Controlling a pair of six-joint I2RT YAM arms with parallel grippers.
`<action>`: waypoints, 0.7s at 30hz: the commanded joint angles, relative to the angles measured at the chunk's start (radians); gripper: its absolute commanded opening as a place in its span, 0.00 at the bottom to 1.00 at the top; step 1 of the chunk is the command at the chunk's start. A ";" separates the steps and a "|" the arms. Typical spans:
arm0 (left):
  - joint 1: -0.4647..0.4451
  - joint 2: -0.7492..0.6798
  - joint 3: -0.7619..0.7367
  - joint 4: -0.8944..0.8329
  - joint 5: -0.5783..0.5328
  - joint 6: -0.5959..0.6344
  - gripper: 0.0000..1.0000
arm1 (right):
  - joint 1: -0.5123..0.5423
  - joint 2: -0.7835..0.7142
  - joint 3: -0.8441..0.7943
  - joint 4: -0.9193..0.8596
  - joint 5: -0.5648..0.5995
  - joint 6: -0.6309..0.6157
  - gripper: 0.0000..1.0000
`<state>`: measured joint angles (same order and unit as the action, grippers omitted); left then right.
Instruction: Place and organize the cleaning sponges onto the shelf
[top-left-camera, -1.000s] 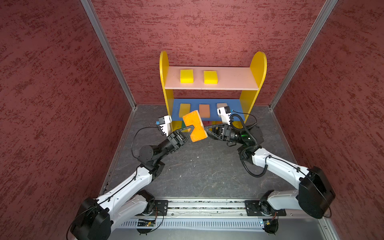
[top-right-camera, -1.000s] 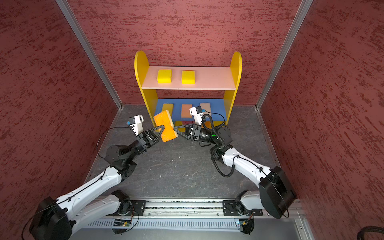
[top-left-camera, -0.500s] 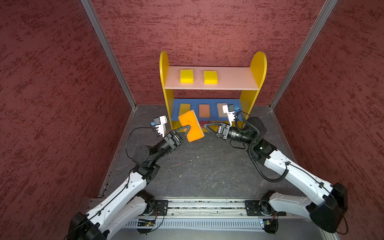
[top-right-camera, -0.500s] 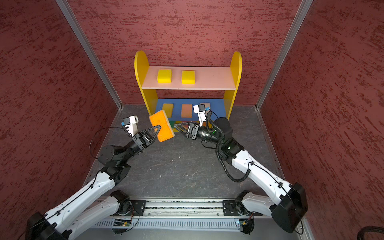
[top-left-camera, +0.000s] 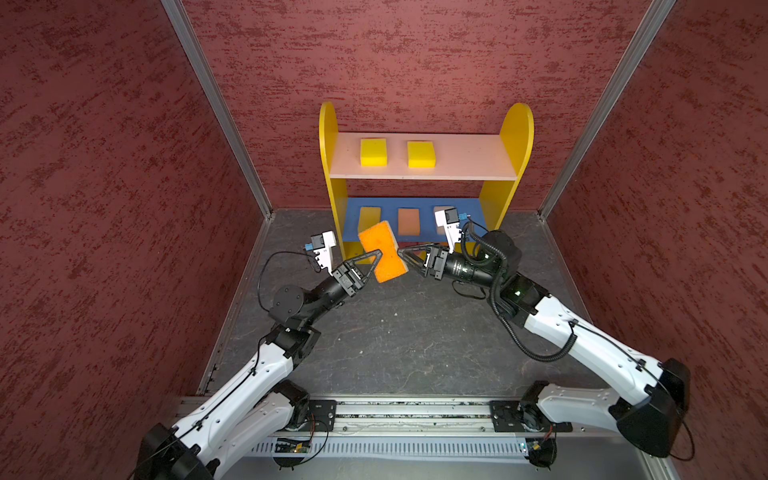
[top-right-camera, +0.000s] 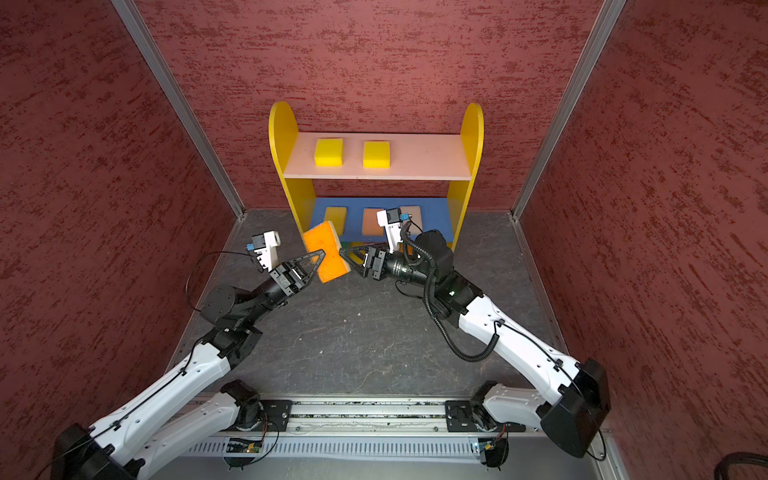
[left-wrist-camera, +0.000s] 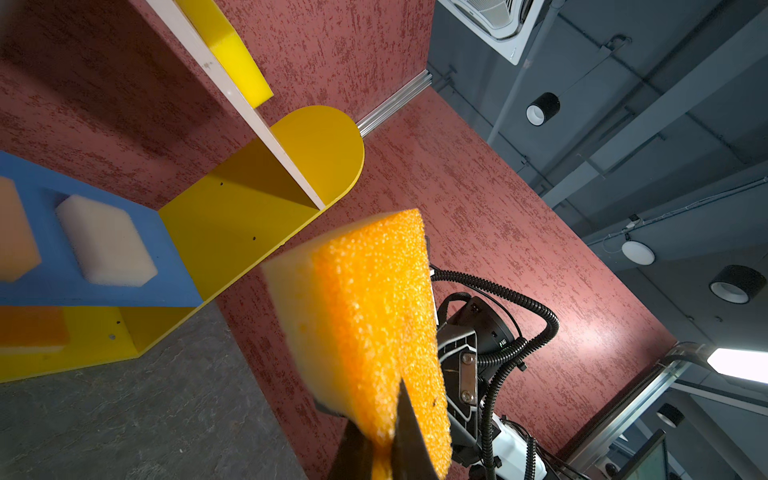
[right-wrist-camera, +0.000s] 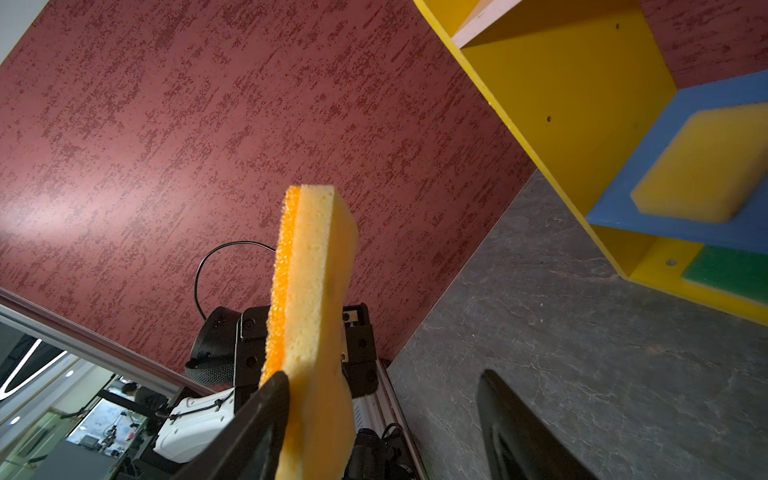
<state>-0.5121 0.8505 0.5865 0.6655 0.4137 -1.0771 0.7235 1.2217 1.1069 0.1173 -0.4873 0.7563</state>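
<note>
Left hand: The left hand (top-left-camera: 380, 252) is clamping shut on the narrow waist of an orange-faced sponge (top-left-camera: 390, 266), holding it in the air in front of the shelf (top-left-camera: 515, 137). In the left wrist view its two black fingers (left-wrist-camera: 415, 444) are pinching the foam from both sides.

Right hand: The right hand (top-left-camera: 404, 260) is standing wide open at the sponge's opposite edge and is gripping nothing. In the right wrist view one finger (right-wrist-camera: 262, 415) is lying against the sponge's orange face, while the other finger (right-wrist-camera: 519, 428) is standing well clear of its pale yellow side.

Held sponge: The orange-faced sponge (top-right-camera: 332, 268) is hanging on edge and tilted, well above the dark grey desk (top-left-camera: 395, 340). It is sitting between the two hands and, in both top views, covering the shelf's lower left corner. Its scouring face is showing orange and its foam body pale yellow (right-wrist-camera: 316, 270).

Top board: Two yellow sponges (top-left-camera: 373, 152) (top-left-camera: 421, 154) are lying flat, near each other but apart, on the left half of the pale pink top board (top-left-camera: 469, 162).

Middle board: A golden sponge (top-left-camera: 369, 216), a peach sponge (top-left-camera: 408, 221) and a cream sponge (left-wrist-camera: 106, 241) are sitting in a row on the blue middle board (top-left-camera: 478, 208). In both top views the right arm's wrist camera (top-left-camera: 446, 220) is partly hiding the cream one.

Bottom board: A green sponge (right-wrist-camera: 731, 270) and an orange sponge (left-wrist-camera: 33, 328) are lying on the yellow bottom board (left-wrist-camera: 95, 349), each showing only in part.
</note>
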 joint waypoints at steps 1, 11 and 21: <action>0.006 0.002 0.027 -0.014 -0.003 0.026 0.04 | 0.017 -0.043 0.031 -0.049 0.026 -0.044 0.74; 0.009 0.008 0.033 -0.015 -0.001 0.020 0.04 | 0.022 -0.096 0.001 -0.031 0.063 -0.057 0.74; 0.011 -0.008 0.014 -0.009 -0.018 0.008 0.04 | 0.063 -0.016 -0.005 -0.005 0.047 -0.032 0.68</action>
<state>-0.5083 0.8581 0.5911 0.6502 0.4084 -1.0756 0.7837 1.2179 1.1042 0.0776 -0.4370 0.7219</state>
